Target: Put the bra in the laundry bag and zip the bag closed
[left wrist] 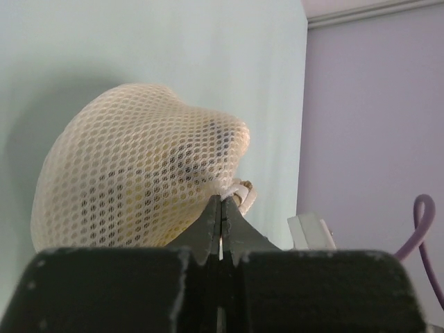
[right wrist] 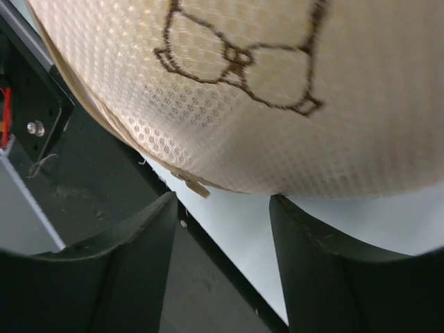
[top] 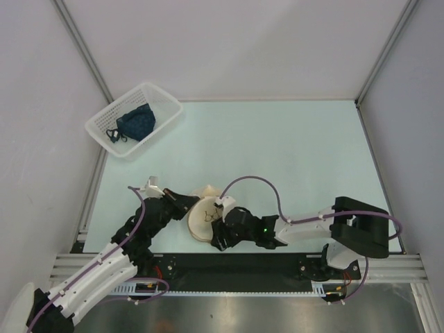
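From above, the bag [top: 201,218] sits at the near edge of the pale green worktop [top: 277,152], between the two arms, tipped up so that its round lid faces up and toward the near edge; the left end effector [top: 184,202] is at the bag's left edge and the right end effector [top: 216,229] is against its lower right side; well apart, in the far left corner, a white basket [top: 135,118] holds a dark blue garment [top: 135,123].

In the left wrist view, the left end effector [left wrist: 220,202] has its fingers pressed fully together, their tips pinching the edge of the bag [left wrist: 132,166] where a small white loop [left wrist: 239,194] sticks out; the cream mesh bulges up and to the left of the tips against the worktop; a faint yellow shows through the mesh low in the bag, which looks like the bra [left wrist: 132,189] lying inside, though its shape is not clear.

In the right wrist view, the right end effector [right wrist: 222,205] stands with its fingers spread apart and nothing between them; the bag [right wrist: 277,125] fills the upper part of the view just beyond the tips, its lid carrying the dark bra drawing [right wrist: 239,55]; a small tan tab [right wrist: 195,186] hangs at the bag's rim just above the left finger; whether the zip is closed I cannot tell.
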Controlling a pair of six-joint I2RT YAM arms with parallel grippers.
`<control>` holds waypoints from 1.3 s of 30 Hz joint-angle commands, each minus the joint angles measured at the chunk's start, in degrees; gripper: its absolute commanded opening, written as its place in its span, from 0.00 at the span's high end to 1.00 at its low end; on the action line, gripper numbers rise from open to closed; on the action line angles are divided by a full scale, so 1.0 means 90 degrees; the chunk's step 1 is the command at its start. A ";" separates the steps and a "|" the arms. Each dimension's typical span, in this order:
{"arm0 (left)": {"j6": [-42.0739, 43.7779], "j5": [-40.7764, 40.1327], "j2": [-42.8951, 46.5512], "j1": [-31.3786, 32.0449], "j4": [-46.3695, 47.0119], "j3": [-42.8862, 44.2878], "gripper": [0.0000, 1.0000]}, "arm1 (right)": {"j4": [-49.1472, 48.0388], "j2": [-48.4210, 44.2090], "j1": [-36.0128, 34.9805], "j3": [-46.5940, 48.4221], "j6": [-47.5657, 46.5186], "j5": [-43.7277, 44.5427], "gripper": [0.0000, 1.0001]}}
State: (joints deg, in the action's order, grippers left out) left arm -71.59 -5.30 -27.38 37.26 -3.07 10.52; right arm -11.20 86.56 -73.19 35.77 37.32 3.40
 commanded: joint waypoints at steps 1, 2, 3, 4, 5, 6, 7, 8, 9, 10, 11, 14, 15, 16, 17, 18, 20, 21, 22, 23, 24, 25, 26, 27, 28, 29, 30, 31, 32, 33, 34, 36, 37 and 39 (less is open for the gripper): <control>-0.0317 -0.0222 0.0005 0.0011 -0.0400 0.0188 1.00 | -0.0484 0.0567 -0.0256 0.0624 -0.0602 0.0344 0.42; -0.0326 -0.0202 -0.0053 0.0011 -0.0430 0.0198 1.00 | -0.0503 0.0654 -0.0266 0.0635 -0.0592 0.0403 0.43; -0.0336 -0.0202 -0.0054 0.0011 -0.0440 0.0198 1.00 | -0.0532 0.0684 -0.0286 0.0645 -0.0582 0.0384 0.44; -0.0346 -0.0192 -0.0054 0.0011 -0.0450 0.0198 1.00 | -0.0581 0.0684 -0.0363 0.0596 -0.0534 0.0423 0.45; -0.0346 -0.0202 -0.0064 0.0011 -0.0459 0.0198 1.00 | -0.0620 0.0655 -0.0403 0.0567 -0.0533 0.0471 0.45; -0.0356 -0.0231 -0.0054 0.0011 -0.0469 0.0198 1.00 | -0.0659 0.0626 -0.0461 0.0518 -0.0524 0.0491 0.45; -0.0336 -0.0231 -0.0054 0.0011 -0.0479 0.0198 1.00 | -0.0669 0.0587 -0.0529 0.0470 -0.0524 0.0511 0.45; -0.0327 -0.0260 -0.0044 0.0011 -0.0479 0.0217 1.00 | -0.0679 0.0548 -0.0646 0.0363 -0.0504 0.0617 0.44; -0.0317 -0.0261 -0.0054 0.0011 -0.0479 0.0227 1.00 | -0.0689 0.0461 -0.0715 0.0313 -0.0495 0.0638 0.42; -0.0307 -0.0270 -0.0064 0.0011 -0.0479 0.0237 1.00 | -0.0708 0.0431 -0.0774 0.0274 -0.0465 0.0657 0.41; -0.0307 -0.0270 -0.0073 0.0011 -0.0489 0.0266 1.00 | -0.0679 0.0411 -0.0890 0.0235 -0.0378 0.0774 0.41; -0.0288 -0.0280 -0.0132 0.0011 -0.0479 0.0305 1.00 | -0.0416 0.0324 -0.1076 0.0254 -0.0183 0.1163 0.38; -0.0278 -0.0280 -0.0132 0.0021 -0.0489 0.0315 1.00 | -0.0377 0.0275 -0.1125 0.0206 -0.0105 0.1252 0.38; -0.0287 -0.0280 -0.0132 0.0011 -0.0499 0.0315 1.00 | -0.0376 0.0110 -0.1184 0.0147 -0.0065 0.1360 0.37; -0.0297 -0.0280 -0.0132 0.0011 -0.0508 0.0315 1.00 | -0.0425 0.0041 -0.1223 0.0098 -0.0055 0.1496 0.36; -0.0326 -0.0280 -0.0103 0.0011 -0.0528 0.0305 1.00 | -0.0541 -0.0028 -0.1233 -0.0018 0.0003 0.1517 0.36; -0.0356 -0.0270 -0.0122 0.0011 -0.0518 0.0295 1.00 | -0.0649 -0.0009 -0.1223 -0.0107 0.0091 0.1614 0.37; -0.0375 -0.0261 -0.0132 0.0011 -0.0518 0.0305 1.00 | -0.0853 0.0001 -0.1223 -0.0213 0.0101 0.1673 0.38; -0.0375 -0.0241 -0.0161 0.0011 -0.0518 0.0325 1.00 | -0.1000 0.0030 -0.1223 -0.0302 0.0121 0.1789 0.38; -0.0395 -0.0231 -0.0171 0.0011 -0.0499 0.0334 1.00 | -0.1330 0.0059 -0.1223 -0.0360 0.0121 0.1800 0.39; -0.0424 -0.0212 -0.0171 0.0011 -0.0528 0.0344 1.00 | -0.1449 0.0108 -0.1223 -0.0409 0.0043 0.1810 0.41; -0.0434 -0.0202 -0.0200 0.0011 -0.0518 0.0344 1.00 | -0.1528 0.0244 -0.1223 -0.0391 -0.0015 0.1810 0.42; -0.0444 -0.0202 -0.0200 0.0011 -0.0528 0.0344 1.00 | -0.1548 0.0322 -0.1223 -0.0352 -0.0026 0.1810 0.44; -0.0482 -0.0192 -0.0210 0.0011 -0.0538 0.0344 1.00 | -0.1558 0.0391 -0.1233 -0.0264 -0.0035 0.1820 0.45; -0.0483 -0.0173 -0.0220 0.0011 -0.0547 0.0335 1.00 | -0.1577 0.0479 -0.1233 -0.0254 -0.0045 0.1810 0.47; -0.0492 -0.0163 -0.0210 0.0011 -0.0567 0.0335 1.00 | -0.1616 0.0508 -0.1243 -0.0215 -0.0074 0.1810 0.48; -0.0512 -0.0153 -0.0210 0.0011 -0.0548 0.0335 1.00 | -0.1626 0.0538 -0.1243 -0.0205 -0.0084 0.1810 0.49; -0.0522 -0.0163 -0.0210 0.0011 -0.0567 0.0335 1.00 | -0.1626 0.0538 -0.1253 -0.0166 -0.0094 0.1820 0.51; -0.0532 -0.0163 -0.0191 0.0011 -0.0586 0.0335 1.00 | -0.1636 0.0586 -0.1253 -0.0166 -0.0094 0.1829 0.52; -0.0551 -0.0173 -0.0171 0.0011 -0.0587 0.0335 1.00 | -0.1636 0.0606 -0.1262 -0.0166 -0.0084 0.1839 0.53; -0.0580 -0.0182 -0.0171 0.0011 -0.0606 0.0325 1.00 | -0.1627 0.0616 -0.1272 -0.0166 -0.0055 0.1849 0.53; -0.0629 -0.0183 -0.0123 0.0011 -0.0635 0.0315 1.00 | -0.1646 0.0684 -0.1263 -0.0156 -0.0065 0.1907 0.53; -0.0658 -0.0173 -0.0113 0.0011 -0.0635 0.0305 1.00 | -0.1636 0.0704 -0.1272 -0.0146 -0.0074 0.1927 0.56; -0.0727 -0.0182 -0.0112 0.0011 -0.0674 0.0315 1.00 | -0.1607 0.0840 -0.1263 -0.0049 -0.0094 0.1966 0.62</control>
State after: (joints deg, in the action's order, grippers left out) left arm -76.07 -7.33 -28.84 37.26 -8.29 11.09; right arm -24.03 92.03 -84.23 32.84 36.99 18.11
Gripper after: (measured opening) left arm 0.003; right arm 0.431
